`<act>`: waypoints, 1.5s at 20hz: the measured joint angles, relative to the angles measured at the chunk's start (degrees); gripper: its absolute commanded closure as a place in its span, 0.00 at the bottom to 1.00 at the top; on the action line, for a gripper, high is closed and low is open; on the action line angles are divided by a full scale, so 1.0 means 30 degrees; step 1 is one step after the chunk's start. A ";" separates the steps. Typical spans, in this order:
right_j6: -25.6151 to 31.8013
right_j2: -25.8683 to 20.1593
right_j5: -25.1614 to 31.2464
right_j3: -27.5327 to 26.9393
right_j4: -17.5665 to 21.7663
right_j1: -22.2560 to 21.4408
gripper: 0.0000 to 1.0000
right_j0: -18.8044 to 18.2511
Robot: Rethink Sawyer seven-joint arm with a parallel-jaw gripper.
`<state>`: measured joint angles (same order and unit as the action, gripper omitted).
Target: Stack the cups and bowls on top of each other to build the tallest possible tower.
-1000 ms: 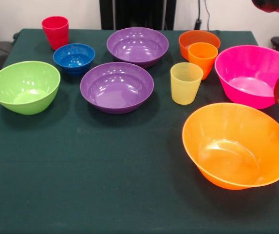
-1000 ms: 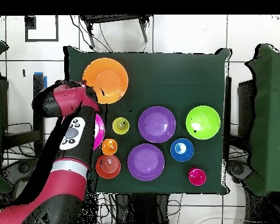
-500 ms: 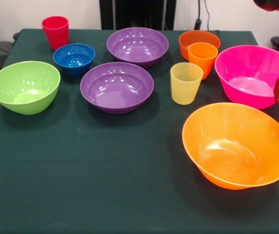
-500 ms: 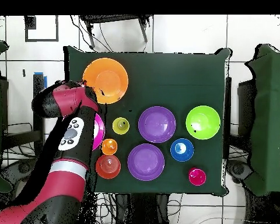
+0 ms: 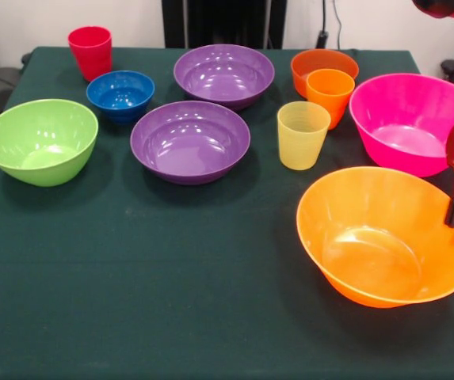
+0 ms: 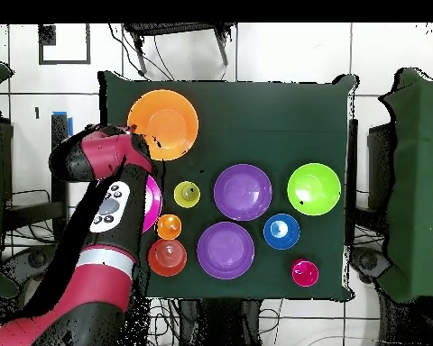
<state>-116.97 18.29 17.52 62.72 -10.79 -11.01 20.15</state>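
Note:
The large orange bowl [image 5: 385, 237] [image 6: 163, 124] stands upright at the front right. My gripper [image 5: 453, 212] [image 6: 134, 137] hangs at its right rim, partly cut off by the picture's edge. Behind it stands the pink bowl [image 5: 409, 123], mostly under my arm in the overhead view. The yellow cup [image 5: 303, 134], the orange cup [image 5: 330, 95] and the red-orange bowl [image 5: 322, 62] stand close together. Two purple bowls [image 5: 190, 140] [image 5: 223, 74] are mid-table. The blue bowl [image 5: 120, 93], green bowl [image 5: 40, 140] and red cup [image 5: 89, 49] are on the left. No tower is in view; each piece stands alone.
A dark green cloth [image 5: 171, 301] covers the table. My red arm [image 6: 107, 225] crosses the table's edge over the pink bowl [image 6: 153, 203]. Chairs and tiled floor surround the table in the overhead view.
The gripper's jaws have opened wider, over the orange bowl's right rim. The cups and bowls have not moved.

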 measured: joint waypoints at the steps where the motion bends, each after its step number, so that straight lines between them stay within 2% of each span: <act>1: 0.0000 0.0000 0.0000 0.0000 0.0000 0.0000 0.00 0.0000; 30: 0.0000 0.0000 -0.0165 -0.0003 -0.0756 0.0562 0.00 0.0006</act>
<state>-116.97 18.29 17.02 62.71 -13.05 -9.32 20.17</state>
